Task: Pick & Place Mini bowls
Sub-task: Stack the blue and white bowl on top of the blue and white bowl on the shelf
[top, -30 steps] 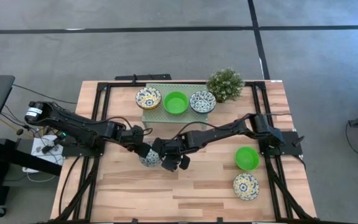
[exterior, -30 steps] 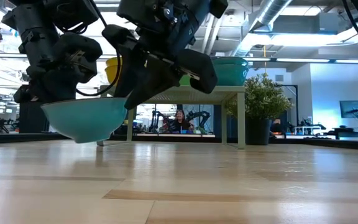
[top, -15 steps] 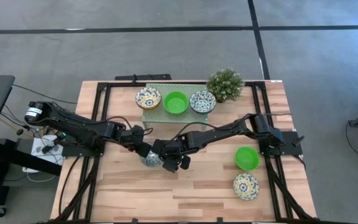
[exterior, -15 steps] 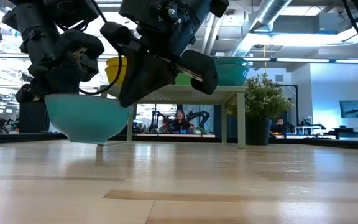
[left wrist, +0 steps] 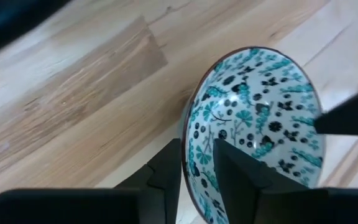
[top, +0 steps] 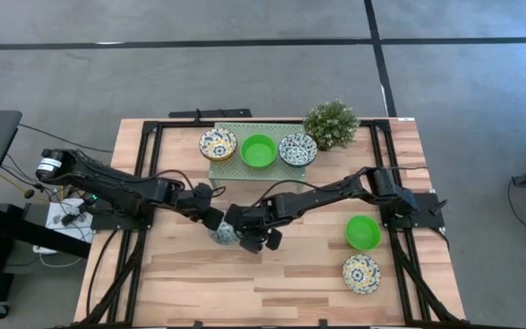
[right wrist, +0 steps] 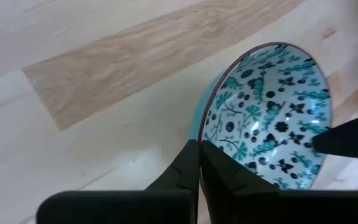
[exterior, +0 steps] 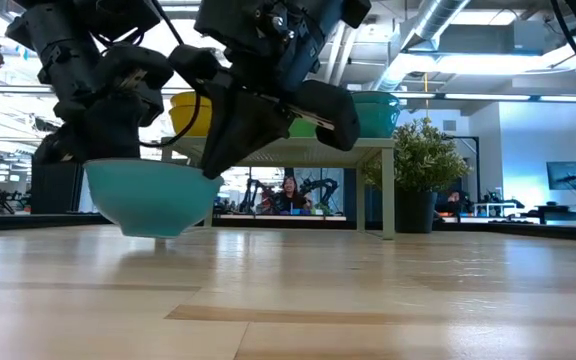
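Table (top: 272, 283) of pale wood planks, both dark arms reaching in to meet near its middle. Shelf (top: 231, 169) at the far edge carries three mini bowls in a row: yellow-blue floral bowl (top: 217, 143), green bowl (top: 257, 151), blue floral bowl (top: 298, 149), with potted plant (top: 331, 123) just beside the last. On the right side of the table sit a second green bowl (top: 362, 232) and a second floral bowl (top: 361, 273), apart from each other. Handover bowl (exterior: 153, 196), teal outside and white with teal-black floral print inside, hangs just above the table centre between the two grippers, slightly tilted. Right gripper (right wrist: 199, 163) is clamped tight on the bowl's rim, one finger inside, one outside. Left gripper (left wrist: 197, 163) straddles the opposite rim with its fingers (left wrist: 169, 168) parted and a visible gap to the rim, so it looks to be letting go, not gripping. Likely step: handover from left arm to right. Risks, as judgement: a thin-rim pinch from one side may let the bowl pivot or slip once the left side gives no support; the left fingers could snag the rim while backing out and knock the bowl loose; the arms are crowded and could collide. A drop from here would be short.
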Robot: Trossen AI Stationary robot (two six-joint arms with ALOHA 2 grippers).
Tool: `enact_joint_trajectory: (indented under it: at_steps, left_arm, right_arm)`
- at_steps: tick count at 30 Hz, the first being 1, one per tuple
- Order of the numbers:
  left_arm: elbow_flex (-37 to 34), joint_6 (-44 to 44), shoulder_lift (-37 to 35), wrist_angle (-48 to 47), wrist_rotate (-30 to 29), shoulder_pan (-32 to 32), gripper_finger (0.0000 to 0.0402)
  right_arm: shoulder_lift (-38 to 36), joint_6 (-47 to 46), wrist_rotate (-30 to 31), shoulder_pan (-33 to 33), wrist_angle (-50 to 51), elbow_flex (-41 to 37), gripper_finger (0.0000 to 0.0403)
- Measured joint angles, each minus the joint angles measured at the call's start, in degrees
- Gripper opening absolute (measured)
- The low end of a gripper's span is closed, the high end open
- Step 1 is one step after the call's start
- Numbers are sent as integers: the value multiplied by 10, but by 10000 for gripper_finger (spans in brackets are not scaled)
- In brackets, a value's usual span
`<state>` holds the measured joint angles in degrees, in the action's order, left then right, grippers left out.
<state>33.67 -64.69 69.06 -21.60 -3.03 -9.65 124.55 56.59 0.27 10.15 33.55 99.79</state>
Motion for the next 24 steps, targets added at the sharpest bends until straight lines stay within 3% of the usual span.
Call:
enact_joint_trajectory:
  at_steps: [8, 14, 24]
  left_arm:
    - [0, 19, -44, 2, -3, 0, 94]
    - [0, 34, -79, 1, -23, 0, 94]
    - [0, 34, -93, 5, -28, 0, 94]
  right_arm:
    - [-1, -9, 3, 0, 21, 0, 1]
    - [-16, -13, 67, 8, 30, 0, 0]
    - [-35, -70, 67, 7, 51, 0, 0]
